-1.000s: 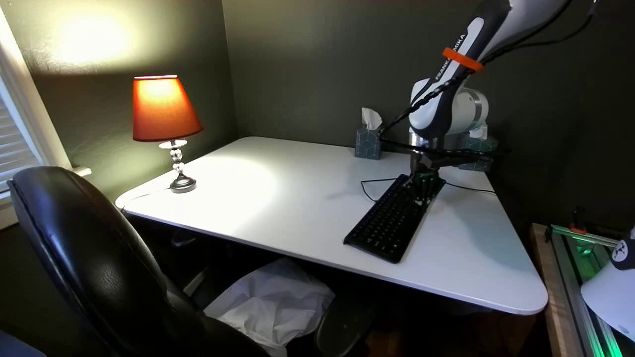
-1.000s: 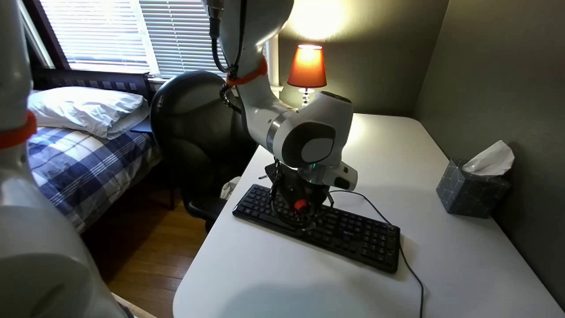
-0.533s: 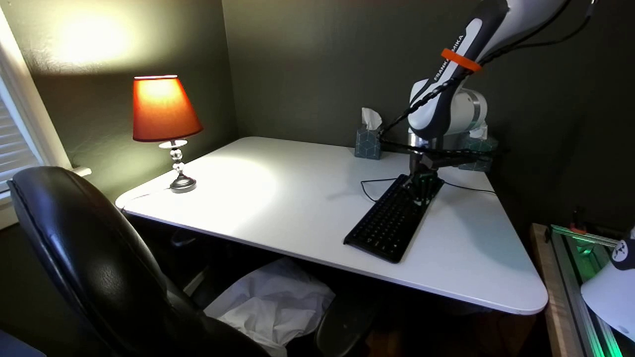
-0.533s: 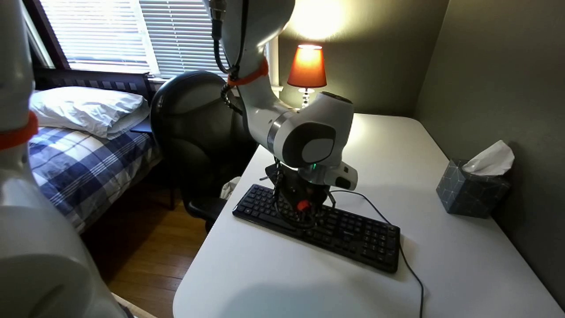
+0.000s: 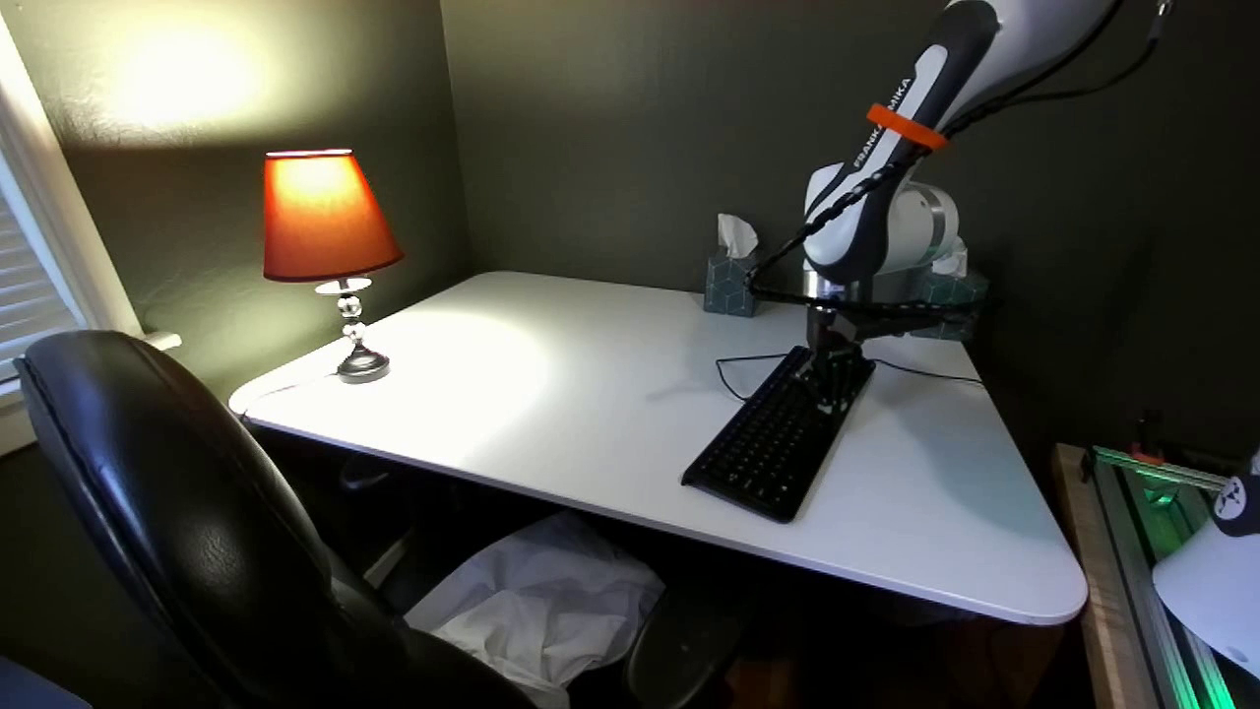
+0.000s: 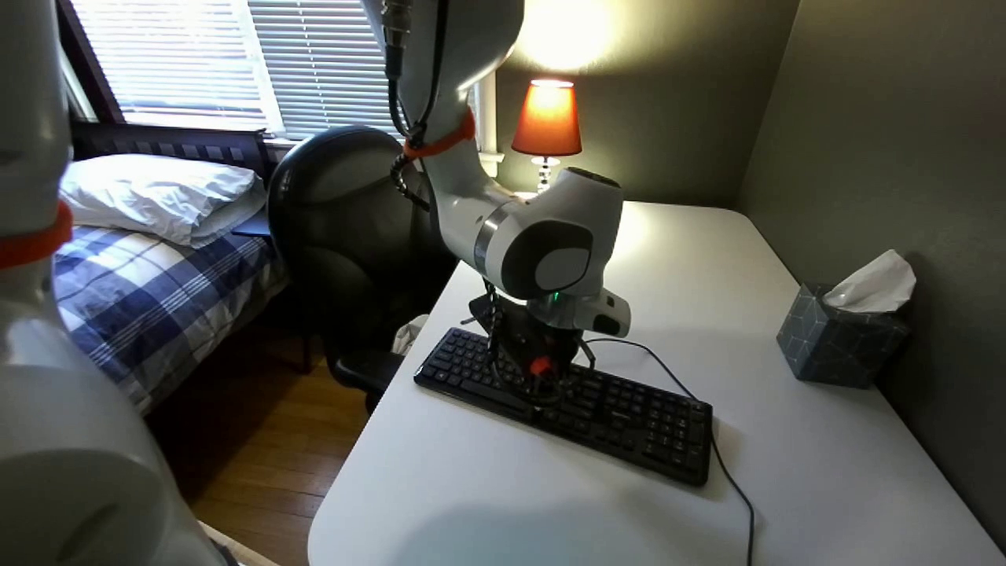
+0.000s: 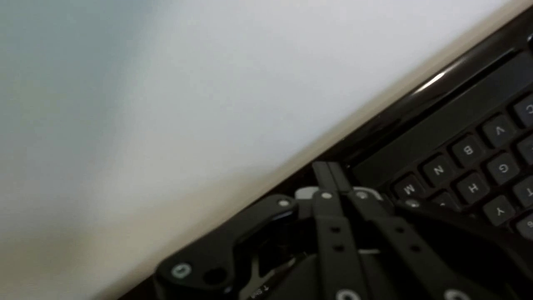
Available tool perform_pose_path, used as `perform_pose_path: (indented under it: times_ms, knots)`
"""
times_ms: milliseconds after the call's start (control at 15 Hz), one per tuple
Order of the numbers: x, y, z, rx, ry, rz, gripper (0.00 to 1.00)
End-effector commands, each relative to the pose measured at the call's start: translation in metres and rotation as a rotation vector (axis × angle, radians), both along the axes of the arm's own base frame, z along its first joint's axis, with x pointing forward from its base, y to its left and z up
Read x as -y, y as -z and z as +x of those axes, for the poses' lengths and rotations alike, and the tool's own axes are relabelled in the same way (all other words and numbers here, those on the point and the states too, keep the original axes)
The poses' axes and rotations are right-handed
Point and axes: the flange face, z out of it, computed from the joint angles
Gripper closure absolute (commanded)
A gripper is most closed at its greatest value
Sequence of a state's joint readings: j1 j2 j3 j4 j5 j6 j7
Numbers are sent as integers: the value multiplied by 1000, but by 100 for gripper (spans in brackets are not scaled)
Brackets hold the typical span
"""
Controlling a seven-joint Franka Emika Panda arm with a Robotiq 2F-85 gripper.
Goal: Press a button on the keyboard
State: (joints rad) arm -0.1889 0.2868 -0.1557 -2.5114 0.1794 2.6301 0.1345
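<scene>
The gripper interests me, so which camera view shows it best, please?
The wrist view: there the gripper is close up, its fingertips together by the space bar of the black keyboard. Both exterior views show it smaller, dark against the keyboard, fingertips indistinct.

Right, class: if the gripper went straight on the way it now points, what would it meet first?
Most likely the keyboard, near its front edge beside the space bar; the gripper points down there. Depth is unclear: it may already touch.
</scene>
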Motion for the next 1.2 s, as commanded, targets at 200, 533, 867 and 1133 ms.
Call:
perform_pose_path:
  times_ms: [200,533,867,1133]
  knots:
    - [-5,4,7,-9,-39,1,100]
    - [-7,2,10,-5,-53,-6,100]
    - [-7,3,14,-9,-65,-15,100]
    - [-6,5,15,-18,-73,-15,100]
